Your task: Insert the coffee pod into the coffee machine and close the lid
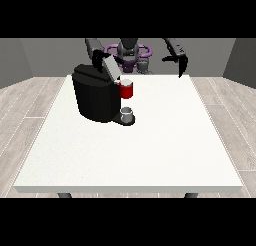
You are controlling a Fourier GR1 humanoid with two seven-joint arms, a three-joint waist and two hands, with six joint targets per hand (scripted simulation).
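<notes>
Pale wood-plank flooring surrounded the large white table point(150, 155) you were working over. Nearest on it, one small grey cup point(128, 113) sat on the drip base of the single bulky black coffee machine point(95, 97); what the cup held could not be told. Above the cup, the red pod holder point(127, 90) showed a pale round coffee pod point(127, 82) at its top. Beyond that, the grey lid point(111, 66) stood tilted open, with the hand at the view's left point(99, 56) just behind it; you could not tell how its fingers lay. Farther back, the hand at the view's right point(181, 61) hung empty above the table's far edge, fingers relaxed and pointing down.
</notes>
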